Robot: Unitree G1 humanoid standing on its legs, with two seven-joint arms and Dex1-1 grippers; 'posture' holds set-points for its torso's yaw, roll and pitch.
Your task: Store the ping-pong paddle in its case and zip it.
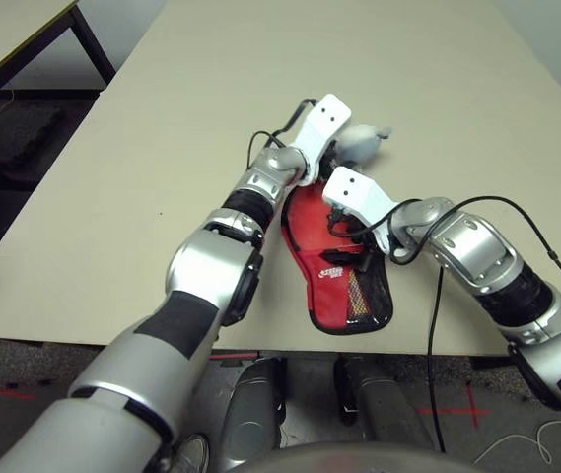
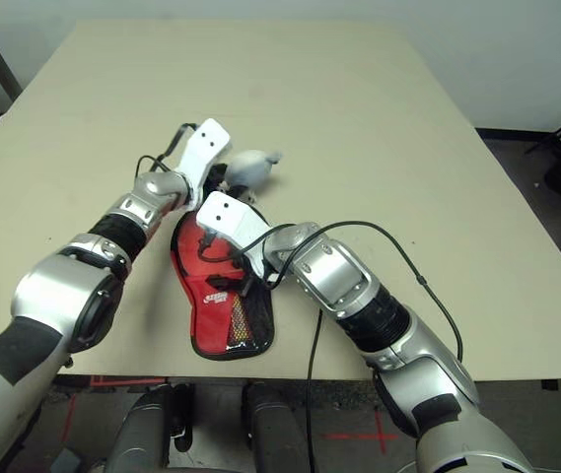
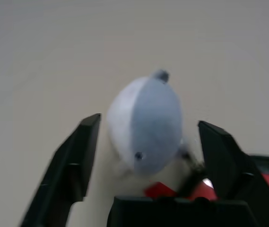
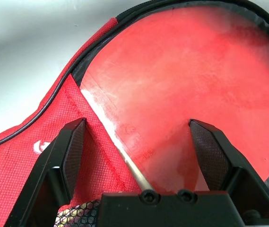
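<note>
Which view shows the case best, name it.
The left eye view: most of the case, logo and mesh pocket included. The right eye view nearly matches; right wrist, a close-up part; left wrist, a black-edged bit.

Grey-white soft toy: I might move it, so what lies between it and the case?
The open left pincer, as the right eye view shows.

Both eye views look forward and steeply down from the robot's head over its forearms, sharing the tabletop point(image 1: 438, 108), the red paddle case point(image 1: 327, 286) and the grey-white soft ball point(image 2: 250, 168). The left wrist view looks along that gripper's fingers toward the ball, close by, with a bit of red beside it. The right wrist view sits closest, facing the case and the paddle's red blade point(image 4: 186, 85); both eye views share the case with it.
</note>
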